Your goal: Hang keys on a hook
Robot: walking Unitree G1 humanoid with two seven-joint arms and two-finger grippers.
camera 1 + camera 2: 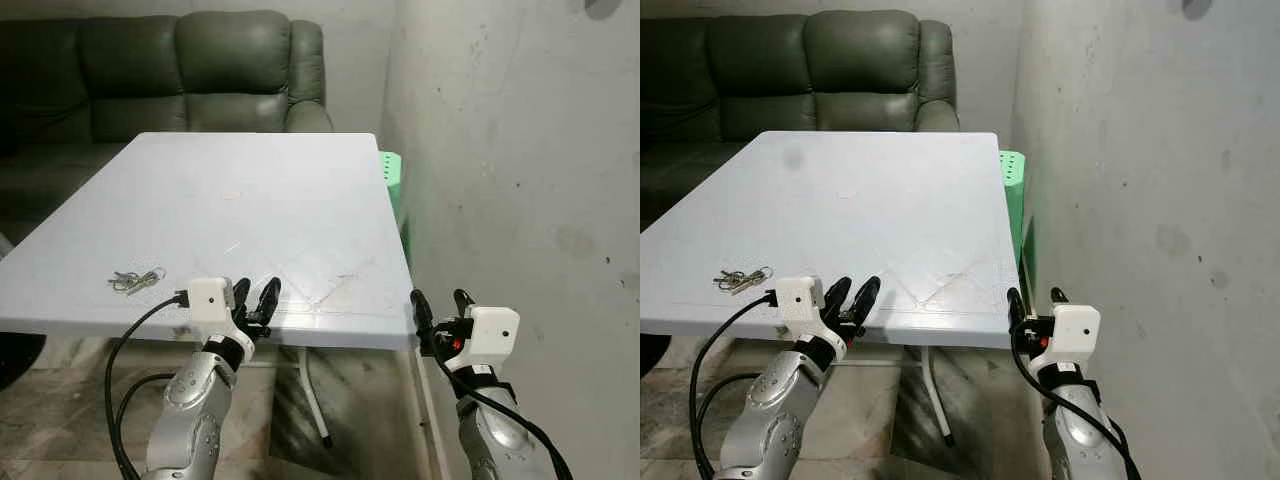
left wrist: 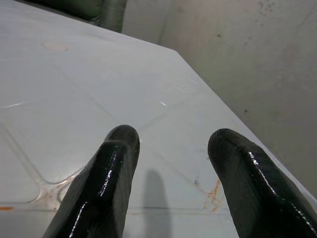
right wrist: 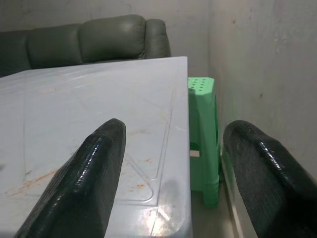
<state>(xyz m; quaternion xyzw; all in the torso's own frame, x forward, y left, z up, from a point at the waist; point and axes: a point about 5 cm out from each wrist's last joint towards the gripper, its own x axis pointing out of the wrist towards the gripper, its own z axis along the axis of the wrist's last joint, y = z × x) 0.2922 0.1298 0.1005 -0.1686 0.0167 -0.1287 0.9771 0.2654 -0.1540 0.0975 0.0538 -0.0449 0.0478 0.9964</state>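
One small bunch of silver metal keys lies at about eight o'clock on the white plastic tabletop, near its front edge. The left gripper, fingers spread, hovers at the edge just beside them. The right gripper, also spread, sits off the five o'clock corner, beside a green plastic stool.

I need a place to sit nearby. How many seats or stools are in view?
2: a dark sofa behind the table, and a green stool between the table's right edge and the wall. Others may be hidden.
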